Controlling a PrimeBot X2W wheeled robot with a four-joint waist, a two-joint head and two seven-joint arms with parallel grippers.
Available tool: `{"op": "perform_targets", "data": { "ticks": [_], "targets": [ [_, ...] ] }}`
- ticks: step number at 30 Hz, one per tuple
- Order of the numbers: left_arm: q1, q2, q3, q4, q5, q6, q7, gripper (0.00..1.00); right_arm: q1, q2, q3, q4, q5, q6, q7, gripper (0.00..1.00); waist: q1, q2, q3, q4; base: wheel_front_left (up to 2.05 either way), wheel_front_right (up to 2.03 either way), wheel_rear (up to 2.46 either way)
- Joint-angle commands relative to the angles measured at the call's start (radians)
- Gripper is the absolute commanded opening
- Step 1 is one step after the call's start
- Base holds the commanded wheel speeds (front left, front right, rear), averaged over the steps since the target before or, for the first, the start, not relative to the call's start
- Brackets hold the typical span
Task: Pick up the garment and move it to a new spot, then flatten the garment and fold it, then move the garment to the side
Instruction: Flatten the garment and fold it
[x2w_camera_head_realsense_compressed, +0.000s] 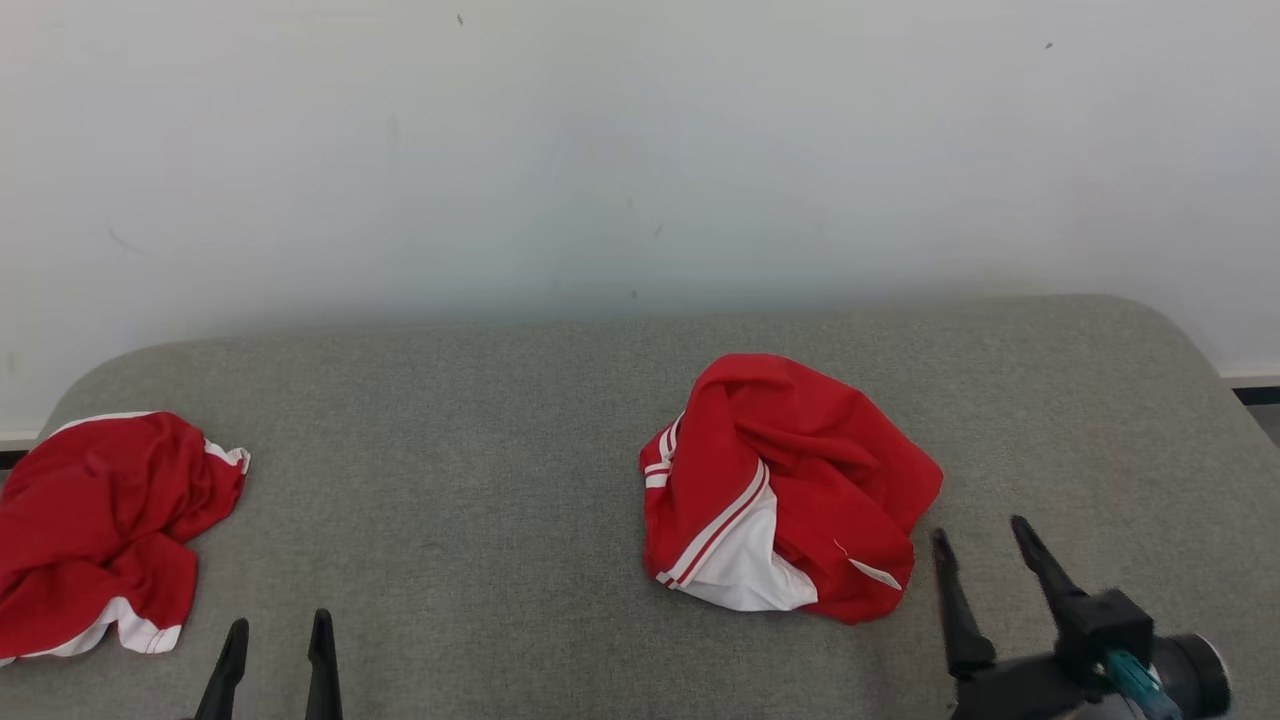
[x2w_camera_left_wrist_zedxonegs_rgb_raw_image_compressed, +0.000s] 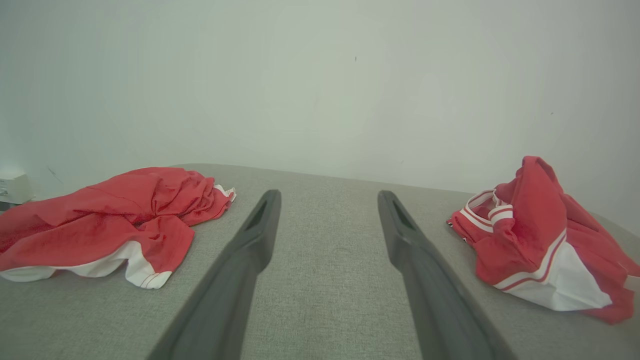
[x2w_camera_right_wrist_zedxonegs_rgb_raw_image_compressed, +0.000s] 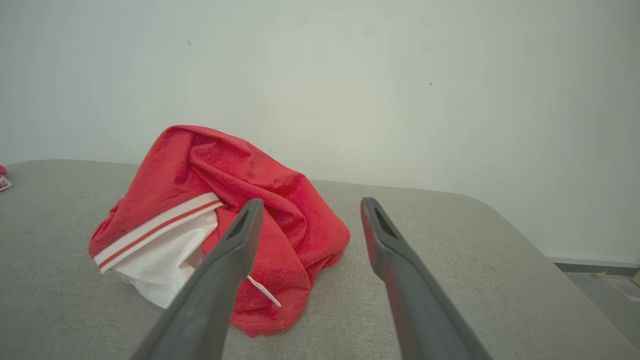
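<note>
Crumpled red garment (x2w_camera_head_realsense_compressed: 790, 480) was seen on the grey surface (x2w_camera_head_realsense_compressed: 480, 450); left gripper (x2w_camera_head_realsense_compressed: 279, 622) and right gripper (x2w_camera_head_realsense_compressed: 979, 528) were held wide open, empty.

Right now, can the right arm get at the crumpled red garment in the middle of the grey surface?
Probably yes: the right pincer stands open close beside the middle garment, and nothing lies between them on the grey surface.

This looks like a plain test room or lab. A grey fabric-covered desk with rounded corners (x2w_camera_head_realsense_compressed: 500, 400) stands against a scuffed, undecorated white wall (x2w_camera_head_realsense_compressed: 600, 150). Past its right edge, a dark skirting strip (x2w_camera_right_wrist_zedxonegs_rgb_raw_image_compressed: 595, 263) meets grey floor (x2w_camera_right_wrist_zedxonegs_rgb_raw_image_compressed: 607, 295).
</note>
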Motion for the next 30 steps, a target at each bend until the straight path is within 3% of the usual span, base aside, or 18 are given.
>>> {"op": "perform_targets", "data": {
  "ticks": [1,6,12,27,29,30],
  "targets": [
    [0.019,-0.002,0.002,0.006,0.001,-0.003,-0.001,1.00,-0.033,0.002,0.023,0.001,0.010,-0.002,0.017,1.00,0.0001,0.0000,0.004,0.003,0.00,0.00,0.00],
    [0.012,-0.011,-0.006,0.019,0.012,-0.008,-0.001,1.00,-0.195,0.001,0.150,0.076,0.057,-0.002,0.191,1.00,0.0001,0.0000,0.020,0.022,0.00,0.00,0.00],
    [-0.014,-0.021,-0.030,0.037,0.023,-0.015,-0.001,1.00,-0.391,0.004,0.177,0.274,0.159,-0.002,0.421,1.00,0.0001,0.0000,0.038,0.067,0.00,0.00,0.00],
    [-0.096,-0.027,-0.094,0.091,0.039,-0.039,-0.001,1.00,-0.658,0.004,0.249,0.673,0.261,-0.002,0.412,1.00,0.0001,0.0000,0.087,0.174,0.00,0.00,0.00],
    [-0.102,-0.031,-0.098,0.095,0.038,-0.040,-0.001,1.00,-0.687,0.004,0.263,0.714,0.259,-0.002,0.401,0.00,0.0001,0.0000,0.089,0.179,0.00,0.00,0.00],
    [-0.104,-0.032,-0.099,0.096,0.038,-0.039,-0.001,1.00,-0.701,0.004,0.274,0.727,0.259,-0.002,0.392,0.00,0.0001,0.0000,0.089,0.181,0.00,0.00,0.00]
  ]
}}
